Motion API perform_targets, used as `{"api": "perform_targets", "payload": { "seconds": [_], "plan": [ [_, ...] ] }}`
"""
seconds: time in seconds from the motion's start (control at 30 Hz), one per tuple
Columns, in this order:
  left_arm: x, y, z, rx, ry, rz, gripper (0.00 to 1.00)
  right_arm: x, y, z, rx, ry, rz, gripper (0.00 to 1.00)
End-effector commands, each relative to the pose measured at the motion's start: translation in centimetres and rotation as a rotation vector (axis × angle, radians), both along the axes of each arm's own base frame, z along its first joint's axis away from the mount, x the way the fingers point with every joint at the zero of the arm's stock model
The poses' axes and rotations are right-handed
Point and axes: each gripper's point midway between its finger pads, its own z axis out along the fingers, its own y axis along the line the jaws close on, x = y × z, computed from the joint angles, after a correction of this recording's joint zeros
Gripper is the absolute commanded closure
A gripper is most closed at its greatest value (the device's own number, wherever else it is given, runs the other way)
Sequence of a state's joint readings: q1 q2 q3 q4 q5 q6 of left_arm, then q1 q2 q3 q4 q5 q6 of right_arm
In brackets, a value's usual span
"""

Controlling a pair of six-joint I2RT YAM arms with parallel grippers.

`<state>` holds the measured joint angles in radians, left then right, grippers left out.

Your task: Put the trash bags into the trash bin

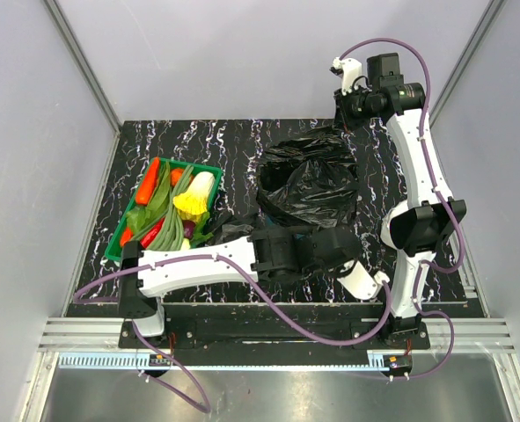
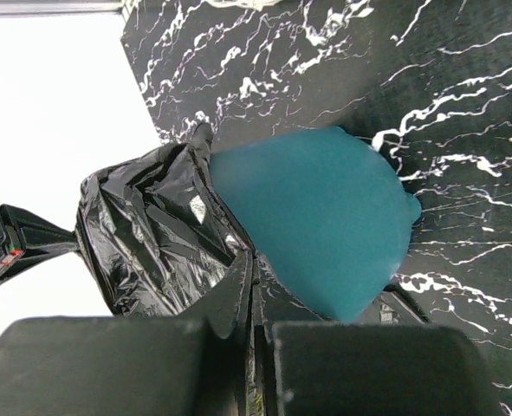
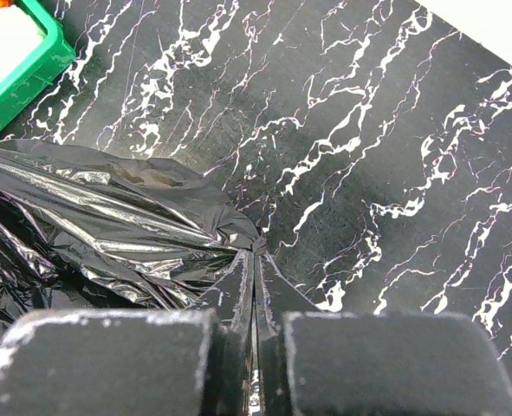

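The left gripper [image 2: 251, 286] has its jaws pressed together on a fold of the black trash bag [image 2: 152, 234]. The teal trash bin [image 2: 325, 225] sits just beyond its fingertips, to their right. The right gripper [image 3: 256, 264] is likewise clamped on the bag's film, which spreads away to its left.

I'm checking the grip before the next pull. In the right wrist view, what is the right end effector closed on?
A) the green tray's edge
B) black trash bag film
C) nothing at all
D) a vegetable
B: the right end effector has its fingers pressed together on a gathered, pulled-out corner of the black trash bag.
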<state>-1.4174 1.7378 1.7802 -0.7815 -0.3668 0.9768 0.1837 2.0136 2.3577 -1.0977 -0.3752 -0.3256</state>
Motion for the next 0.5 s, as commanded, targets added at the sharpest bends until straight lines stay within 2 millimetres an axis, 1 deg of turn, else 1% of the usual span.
{"api": "perform_targets", "payload": {
  "seconds": [0.0,0.1,0.3,0.33,0.47],
  "plan": [
    [-1.6,-0.5,1.3,-0.044,0.046,-0.007,1.0,0.3,0.2,1.7,-0.007,-0.055,-0.001,0.98],
    [-2.0,-0.5,0.3,-0.031,0.067,-0.008,1.0,0.5,0.3,1.4,-0.005,-0.053,0.003,0.98],
    [-2.6,-0.9,-3.4,-0.009,0.121,-0.005,1.0,1.4,0.4,0.0,-0.017,-0.037,0.003,0.98],
    [-2.7,-0.9,-4.3,0.0,0.129,-0.005,1.0,1.6,0.4,0.0,-0.017,-0.042,0.004,0.98],
    [-3.4,-1.0,-6.6,0.015,0.181,-0.01,1.0,2.5,0.3,0.4,-0.028,-0.074,0.0,0.98]
  ]
}}
